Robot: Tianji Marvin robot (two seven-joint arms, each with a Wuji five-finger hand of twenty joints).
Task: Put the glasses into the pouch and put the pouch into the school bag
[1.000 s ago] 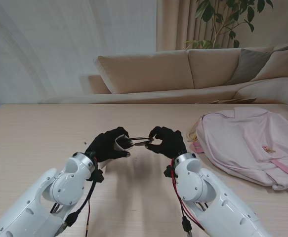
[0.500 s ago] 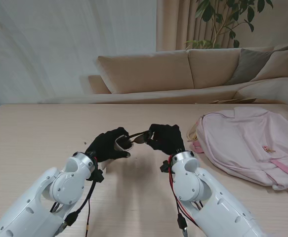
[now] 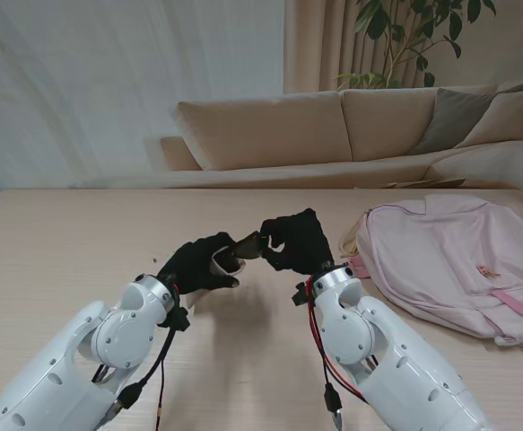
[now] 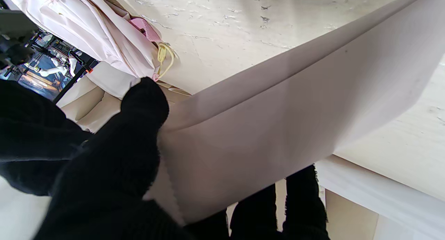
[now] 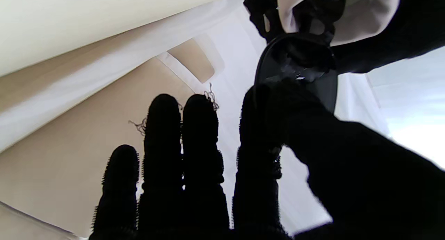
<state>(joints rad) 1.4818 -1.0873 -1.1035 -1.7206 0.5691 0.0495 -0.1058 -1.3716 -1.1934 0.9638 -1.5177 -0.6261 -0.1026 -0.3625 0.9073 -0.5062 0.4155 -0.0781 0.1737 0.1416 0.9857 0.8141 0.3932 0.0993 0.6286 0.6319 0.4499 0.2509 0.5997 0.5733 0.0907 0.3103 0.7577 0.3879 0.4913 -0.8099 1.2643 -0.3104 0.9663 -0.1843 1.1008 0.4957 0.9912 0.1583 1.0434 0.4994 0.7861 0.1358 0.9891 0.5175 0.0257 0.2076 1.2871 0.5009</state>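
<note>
Left hand [image 3: 200, 263] grips the pouch [image 4: 285, 129], right hand [image 3: 295, 241] pinches the glasses [image 5: 295, 63] at its mouth; a snagged rim could knock them loose.

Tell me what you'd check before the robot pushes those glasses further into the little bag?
1. Left hand grips the pouch: ok.
2. Pouch mouth held open toward the glasses: ok, as the right wrist view shows.
3. Right hand has the glasses pinched: ok.
4. Glasses tip already at the mouth: ok; how deep inside, cannot tell.
5. Glasses arms folded: cannot tell.
6. School bag open to take the pouch: cannot tell; it lies flat on my right.
</note>
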